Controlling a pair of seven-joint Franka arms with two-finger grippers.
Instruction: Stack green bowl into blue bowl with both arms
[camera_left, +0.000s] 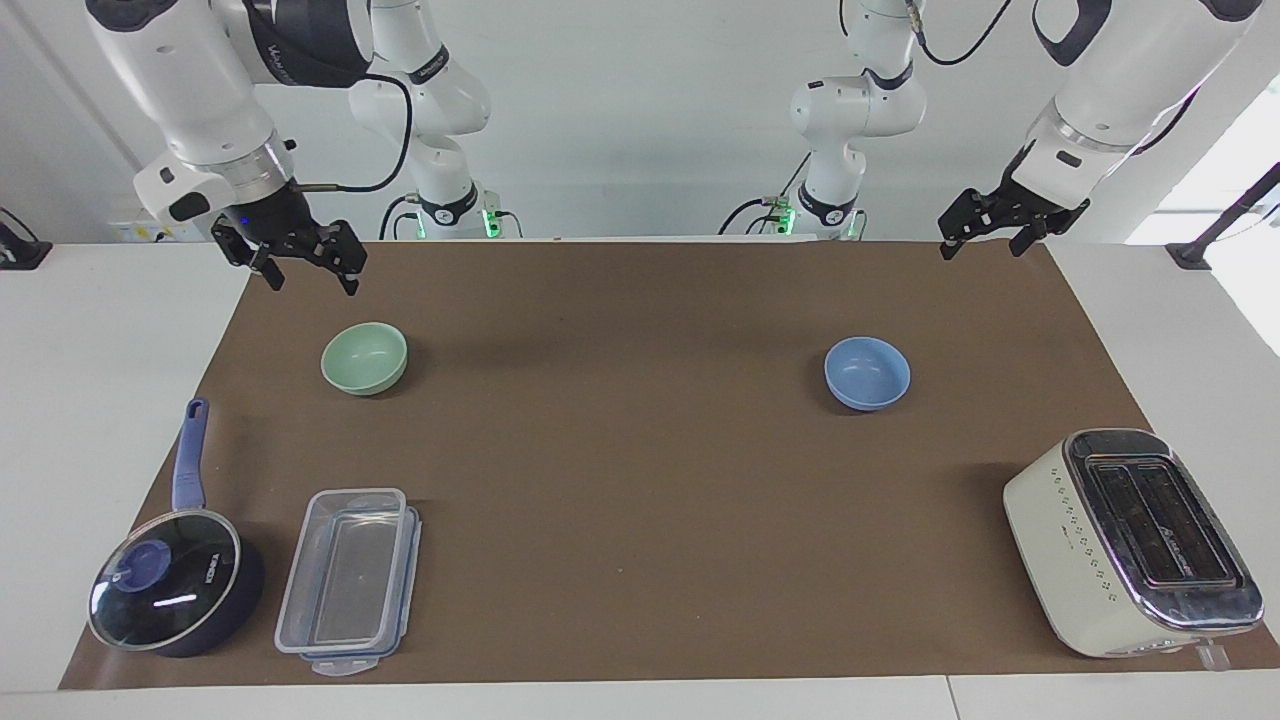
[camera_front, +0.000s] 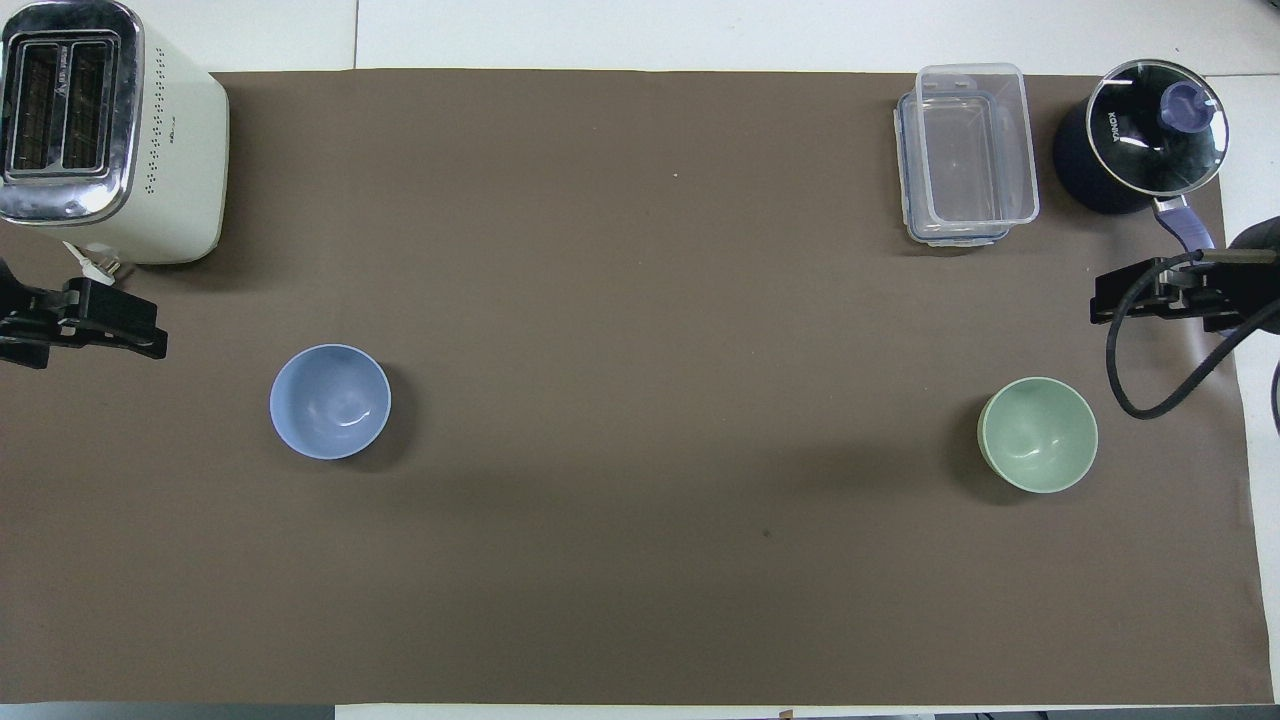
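Facing view shows both bowls apart on the worktop (camera_left: 640, 600): green bowl (camera_left: 364, 358) toward the right arm's end, blue bowl (camera_left: 867, 372) toward the left's. Right pincer (camera_left: 308, 275) and left pincer (camera_left: 985, 242) hang released, probably ready for reaching.

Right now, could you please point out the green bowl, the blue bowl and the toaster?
green bowl (camera_left: 364, 357), facing view, inner hollow.
blue bowl (camera_left: 867, 371), facing view, inner hollow.
toaster (camera_left: 1060, 540), facing view, cream side wall.

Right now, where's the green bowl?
Green bowl sits upright on the brown mat, toward the right arm's end, nearer the robots than the clear container.
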